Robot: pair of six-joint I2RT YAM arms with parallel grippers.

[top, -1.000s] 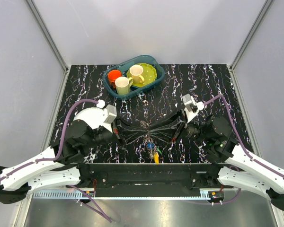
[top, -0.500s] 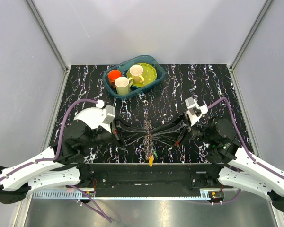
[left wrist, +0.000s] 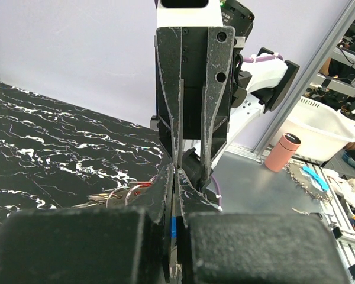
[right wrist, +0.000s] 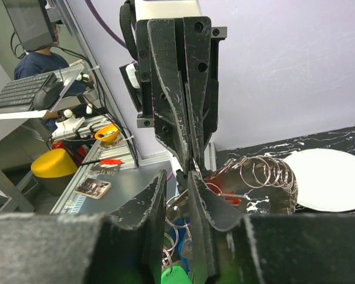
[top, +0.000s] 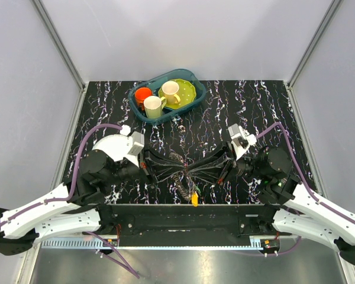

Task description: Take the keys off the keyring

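Note:
My two grippers meet tip to tip over the front middle of the table. The left gripper (top: pixel 180 173) is shut on a thin key with a blue head (left wrist: pixel 175 225). The right gripper (top: pixel 196 171) is nearly shut around the keyring (right wrist: pixel 192 177), whose wire loops pass between its fingers. More loops (right wrist: pixel 266 171) fan out to the right. In the top view the keys (top: pixel 184 188) hang below the fingertips, with a yellow-headed key (top: pixel 194 199) lowest. A green head (right wrist: pixel 176 277) and a red head (right wrist: pixel 219 186) show in the right wrist view. Loose rings (left wrist: pixel 115 195) lie left of the left gripper's fingers.
A teal basin (top: pixel 192 105) at the back of the table holds an orange cup (top: pixel 143 93), two cream mugs (top: pixel 155 106) and a yellow-green plate (top: pixel 184 93). The black front rail (top: pixel 177 216) runs just below the hanging keys.
The bunch between the fingertips has swung and tilted slightly, with the yellow key still at the bottom. The right gripper shifted slightly. Both grippers stay closed.

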